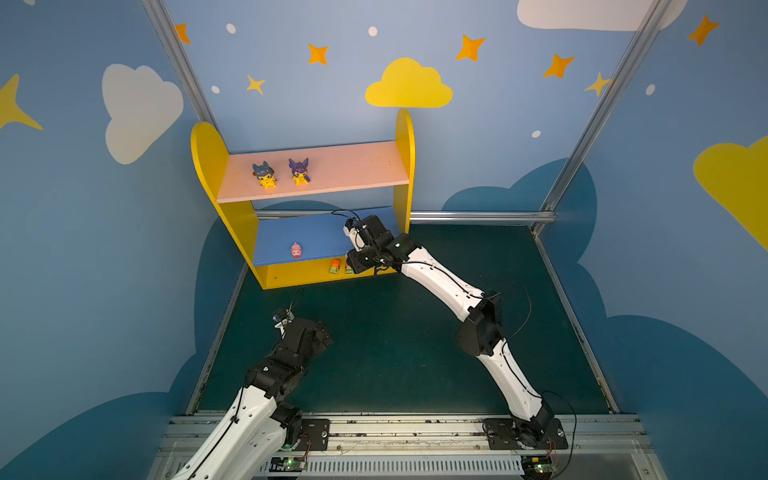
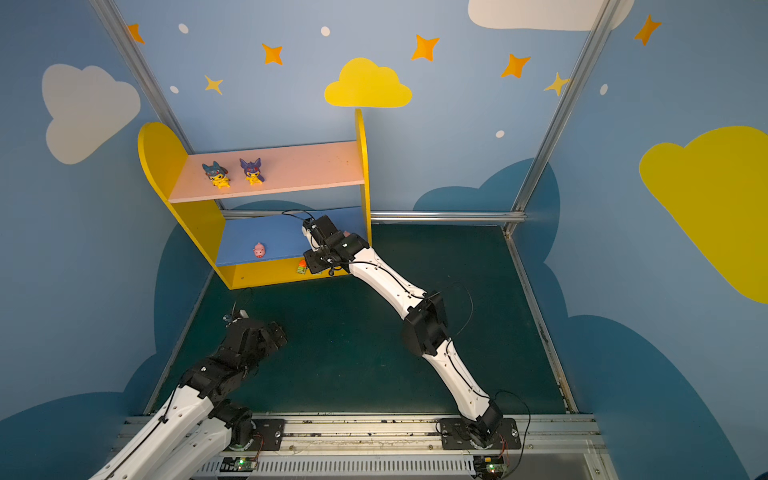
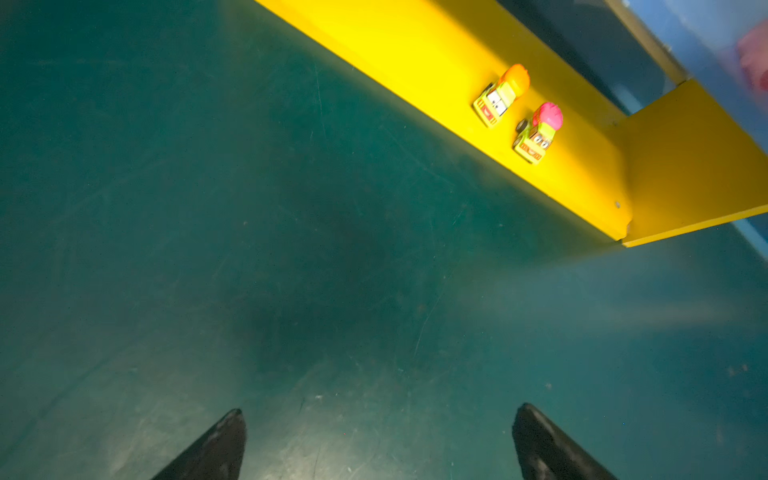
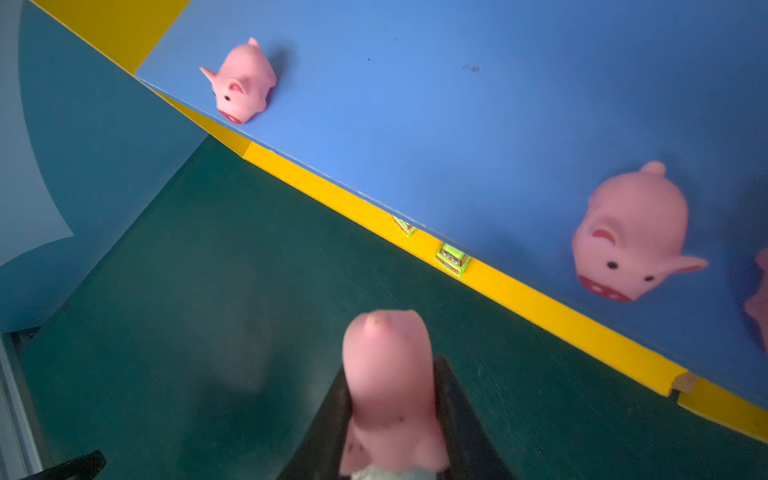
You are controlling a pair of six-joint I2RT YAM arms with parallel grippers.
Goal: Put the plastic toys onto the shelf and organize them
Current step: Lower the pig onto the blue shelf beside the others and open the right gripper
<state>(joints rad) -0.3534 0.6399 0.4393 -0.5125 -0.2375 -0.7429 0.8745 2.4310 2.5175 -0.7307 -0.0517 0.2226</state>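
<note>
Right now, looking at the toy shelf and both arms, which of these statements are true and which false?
1. Two hooded figures are on the pink board. True.
2. The right claw holds a pig. True.
3. The cars sit on the blue board. False: they sit on the yellow base.
4. The left claw grips a car. False: it is open and empty, over the mat.
5. The blue board is bare. False: at least two pigs lie on it.
</note>
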